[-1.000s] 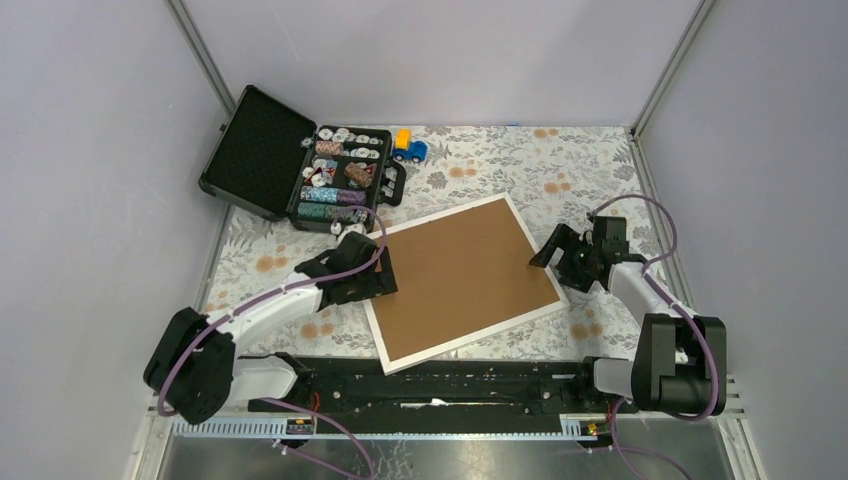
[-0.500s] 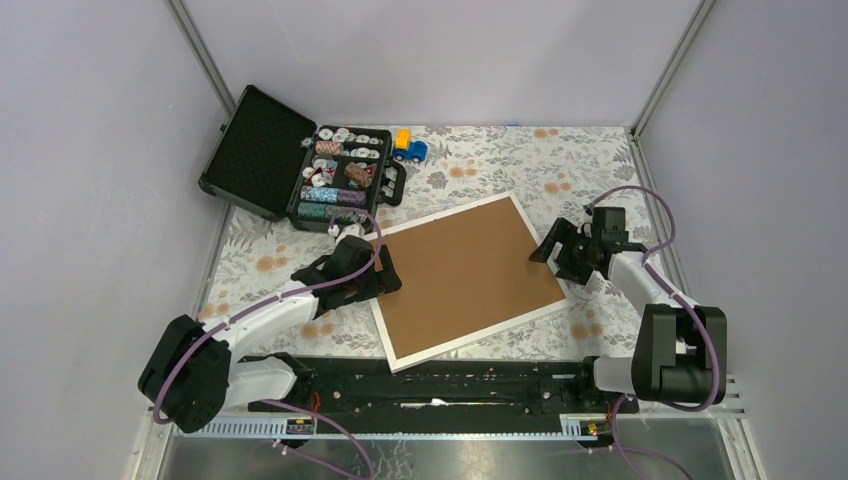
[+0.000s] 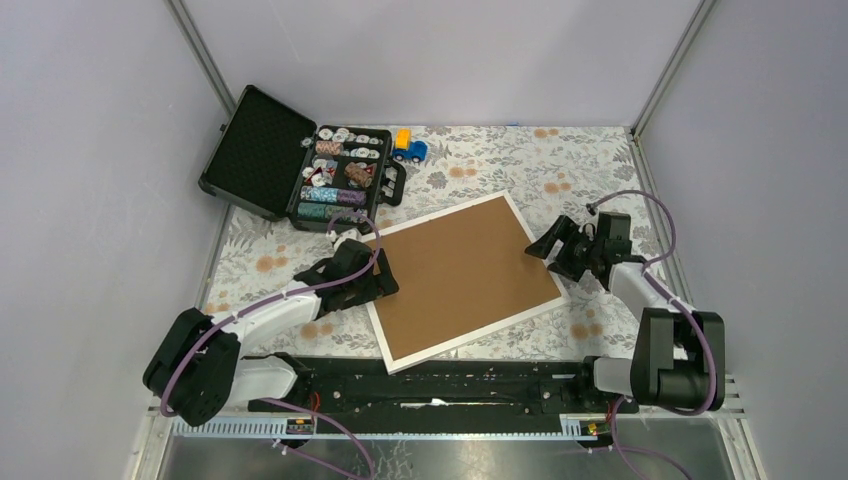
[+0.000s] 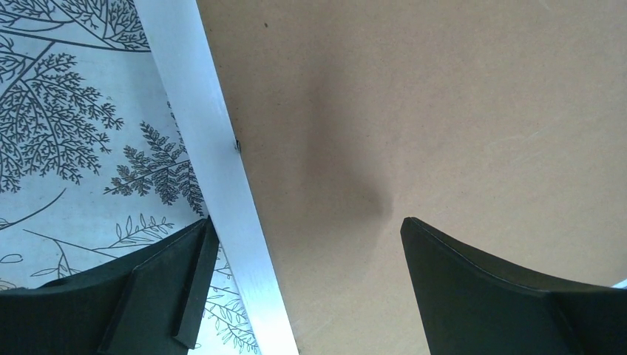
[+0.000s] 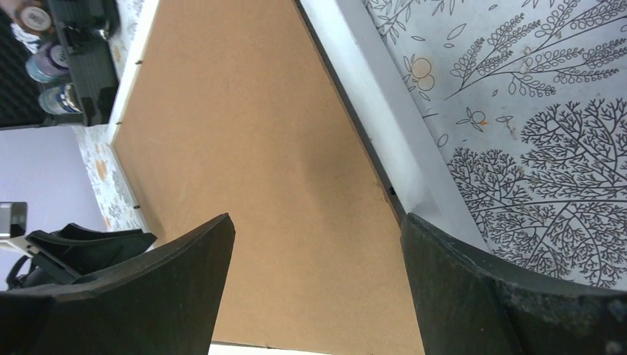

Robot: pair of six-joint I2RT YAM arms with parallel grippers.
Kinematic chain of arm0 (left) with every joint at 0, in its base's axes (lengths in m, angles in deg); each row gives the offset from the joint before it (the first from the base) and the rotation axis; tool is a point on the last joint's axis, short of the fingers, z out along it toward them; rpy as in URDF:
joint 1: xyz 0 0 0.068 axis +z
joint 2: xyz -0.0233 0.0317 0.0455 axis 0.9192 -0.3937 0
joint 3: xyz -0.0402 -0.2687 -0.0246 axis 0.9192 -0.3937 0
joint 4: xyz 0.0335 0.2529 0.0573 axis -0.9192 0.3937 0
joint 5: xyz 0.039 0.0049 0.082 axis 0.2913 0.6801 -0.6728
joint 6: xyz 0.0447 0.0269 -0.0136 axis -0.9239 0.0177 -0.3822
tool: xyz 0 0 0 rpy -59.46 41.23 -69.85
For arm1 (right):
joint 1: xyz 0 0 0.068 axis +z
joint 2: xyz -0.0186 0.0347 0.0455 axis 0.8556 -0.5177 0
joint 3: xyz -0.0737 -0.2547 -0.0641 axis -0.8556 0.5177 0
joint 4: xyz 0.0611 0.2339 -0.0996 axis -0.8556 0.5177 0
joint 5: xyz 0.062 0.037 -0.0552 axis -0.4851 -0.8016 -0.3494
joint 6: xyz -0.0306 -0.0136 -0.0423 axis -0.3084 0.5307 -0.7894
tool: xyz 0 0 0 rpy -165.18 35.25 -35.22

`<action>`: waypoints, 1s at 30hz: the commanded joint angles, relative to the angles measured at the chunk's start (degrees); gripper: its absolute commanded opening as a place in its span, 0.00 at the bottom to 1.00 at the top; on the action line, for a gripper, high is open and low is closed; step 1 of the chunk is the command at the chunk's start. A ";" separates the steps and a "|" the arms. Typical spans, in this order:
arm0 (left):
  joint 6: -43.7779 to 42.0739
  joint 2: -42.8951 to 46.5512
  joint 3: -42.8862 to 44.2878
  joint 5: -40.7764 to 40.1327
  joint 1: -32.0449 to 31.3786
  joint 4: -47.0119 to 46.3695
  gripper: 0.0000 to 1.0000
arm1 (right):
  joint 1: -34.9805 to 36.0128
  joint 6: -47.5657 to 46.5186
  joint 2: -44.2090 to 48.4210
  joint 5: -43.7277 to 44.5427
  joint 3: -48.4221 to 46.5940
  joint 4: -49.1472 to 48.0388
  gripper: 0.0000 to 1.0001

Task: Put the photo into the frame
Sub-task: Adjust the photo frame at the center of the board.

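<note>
The frame [image 3: 465, 280] lay face down on the floral worktop [image 3: 480, 160], brown back up, skewed so its right end sat farther from the bases. The photo wasn't visible in any view; can't tell whether it was under the back.

Left gripper [image 3: 375, 280] was at the frame's left edge with jaws wide. In the wrist view the left gripper [image 4: 306, 222] straddled the white moulding [image 4: 214, 170], one finger over the worktop and one over the brown back, holding nothing.

Right gripper [image 3: 548, 250] was at the opposite edge, jaws also wide and empty. Its wrist view showed one finger over the brown back and the other at that moulding's inner edge.

The long axis looked to run across, left to right, with one arm at each short end and equally near. Likely a two-arm lift or flip next, with each gripper needing to get under its edge.
</note>
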 commanded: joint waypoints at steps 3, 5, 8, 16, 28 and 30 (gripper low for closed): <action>5.07 -1.72 -0.08 8.20 -2.11 -13.04 0.99 | 6.82 11.70 3.92 -16.76 2.80 0.48 0.88; 5.03 -1.82 0.54 7.93 -2.43 -13.04 0.99 | 7.07 10.63 1.94 -13.84 4.25 0.55 0.87; 4.87 -1.74 1.42 7.69 -2.86 -13.04 0.99 | 9.93 6.32 -2.06 -1.85 5.41 3.28 0.88; 2.54 -2.17 5.02 5.41 -3.04 -9.59 0.99 | 17.95 1.67 -3.89 14.48 1.11 11.72 0.87; -0.43 -6.29 5.44 3.94 -2.10 -8.54 0.99 | 16.59 -1.53 -0.05 26.85 -8.20 16.19 1.00; -0.63 -8.40 6.08 4.99 -2.10 -9.58 0.99 | 14.20 -1.46 -1.61 26.66 -9.03 15.82 1.00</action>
